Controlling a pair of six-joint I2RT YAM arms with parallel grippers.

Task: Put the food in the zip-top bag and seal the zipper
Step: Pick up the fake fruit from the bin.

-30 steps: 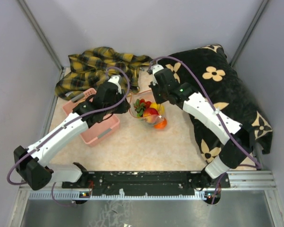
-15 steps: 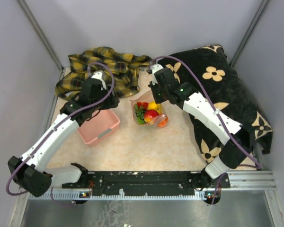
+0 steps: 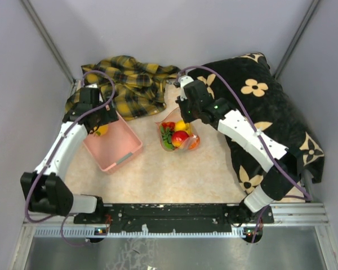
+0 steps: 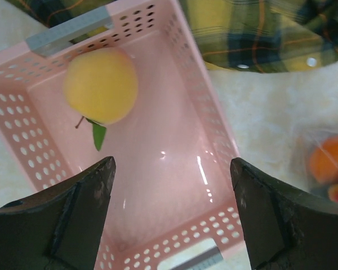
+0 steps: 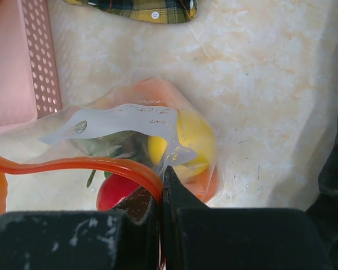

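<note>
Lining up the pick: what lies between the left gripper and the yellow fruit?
Only the pink basket's bare floor, in the left wrist view.

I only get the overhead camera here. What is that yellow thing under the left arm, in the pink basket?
Observer: A round yellow fruit with a small green leaf, lying on the floor of the pink basket.
Operator: Is the arm holding it?
Observer: No. The left fingers stand wide apart above the basket, with nothing between them.
Operator: And the other arm, at the bag?
Observer: The right fingers are pinched shut on the red strip along the mouth of the zip-top bag.
</note>
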